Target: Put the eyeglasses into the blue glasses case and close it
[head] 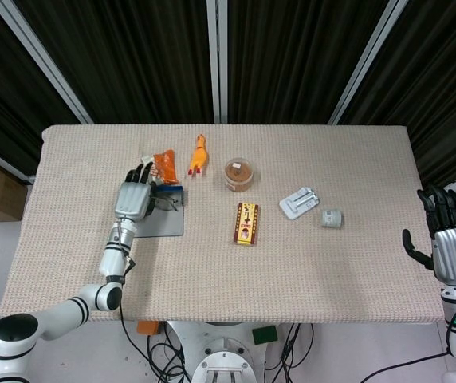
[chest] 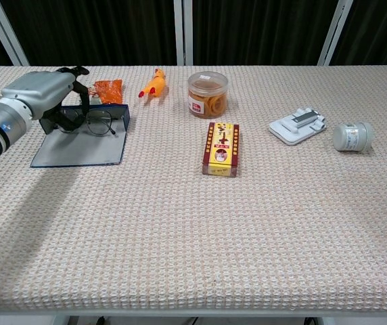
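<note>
Here we find the eyeglasses (chest: 99,124) at the far left of the counter (chest: 193,223), over the far end of the open blue glasses case (chest: 80,145); the case lies flat with its grey inside showing and a blue rim standing along its far right edge; the left robot hand (chest: 42,97) arches over the frames from the left, its dark fingers (chest: 78,101) curled down around the left lens, though it is not gripping the eyeglasses, and whether the frames are lifted or resting on the case we cannot tell; in the head view the same left robot hand (head: 132,199) covers most of the eyeglasses (head: 167,203) and the far part of the case (head: 161,223).

Just beyond the case lies an orange snack packet (chest: 108,90); to its right a yellow rubber chicken (chest: 153,84); further right a round clear tub (chest: 208,94) with a lid; near of the tub a red and yellow box (chest: 222,148); well to the right a white stand (chest: 297,126) and, just beside it, a small white jar (chest: 352,136) on its side.

The right robot hand (head: 454,245) hangs off the right edge of the counter, holding nothing, fingers apart.
</note>
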{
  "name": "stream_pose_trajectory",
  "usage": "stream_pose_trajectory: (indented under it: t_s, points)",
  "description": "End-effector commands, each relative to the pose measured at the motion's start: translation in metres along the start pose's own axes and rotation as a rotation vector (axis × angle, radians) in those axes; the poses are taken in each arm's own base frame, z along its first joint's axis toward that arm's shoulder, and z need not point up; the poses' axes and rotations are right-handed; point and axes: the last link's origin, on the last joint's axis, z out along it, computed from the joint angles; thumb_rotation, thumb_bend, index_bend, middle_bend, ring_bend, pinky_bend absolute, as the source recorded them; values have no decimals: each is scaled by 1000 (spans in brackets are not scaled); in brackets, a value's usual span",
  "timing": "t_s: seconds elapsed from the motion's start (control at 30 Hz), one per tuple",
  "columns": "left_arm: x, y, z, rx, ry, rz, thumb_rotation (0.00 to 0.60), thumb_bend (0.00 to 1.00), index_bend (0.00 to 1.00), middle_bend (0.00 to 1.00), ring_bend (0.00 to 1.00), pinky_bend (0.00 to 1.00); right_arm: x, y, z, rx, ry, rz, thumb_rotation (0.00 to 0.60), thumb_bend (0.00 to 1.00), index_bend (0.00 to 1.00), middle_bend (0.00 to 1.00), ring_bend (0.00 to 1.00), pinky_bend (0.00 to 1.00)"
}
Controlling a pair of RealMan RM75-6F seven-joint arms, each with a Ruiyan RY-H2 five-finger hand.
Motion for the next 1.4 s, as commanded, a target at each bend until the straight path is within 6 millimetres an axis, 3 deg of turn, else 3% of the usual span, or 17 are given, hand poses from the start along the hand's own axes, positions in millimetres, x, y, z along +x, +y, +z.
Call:
stream_pose_trajectory:
  t_s: [0.03, 0.2, 0.4, 0.73, 0.8, 0.9, 0.97, 1.07, 1.4]
  points:
    - [0, 1, -2, -3, 6, -4, 600, 429, 425, 6, 0, 127, 0, 0, 0, 1, -2, -1, 583, 487, 0, 0, 0, 0]
    - [-1, 1, -5, -9, 12, 6, 600, 428, 322, 5, 0, 127, 0, 0, -1, 0, -2, 1, 584, 488, 0, 0, 0, 0]
    - [5, 1, -13, -21, 52, -6, 600, 428, 302, 5, 0, 128, 2, 0, -3, -1, -1, 0, 584, 488, 0, 0, 0, 0]
    - [13, -3, -51, -95, 78, -3, 600, 428, 457, 0, 0, 129, -1, 1, -4, -5, -10, 2, 583, 488, 0, 0, 0, 0]
    - [11, -5, -54, -105, 61, 11, 564, 428, 462, 0, 0, 129, -2, 1, -4, -3, -11, 5, 583, 488, 0, 0, 0, 0]
    - [8, -7, -60, -108, 39, 13, 447, 424, 450, 0, 0, 129, -3, 0, -5, 1, -10, 4, 586, 487, 0, 0, 0, 0]
    - [4, -8, -67, -116, 18, 16, 367, 373, 422, 0, 0, 129, -3, 0, -5, 0, -10, 1, 583, 487, 0, 0, 0, 0]
    - [0, -9, -78, -132, 0, 30, 313, 280, 393, 0, 0, 129, -3, 0, -4, 1, -12, 0, 584, 487, 0, 0, 0, 0]
    - [-14, -12, -84, -141, -69, 56, 275, 213, 340, 0, 0, 128, -6, -3, -6, 3, -18, 2, 584, 488, 0, 0, 0, 0]
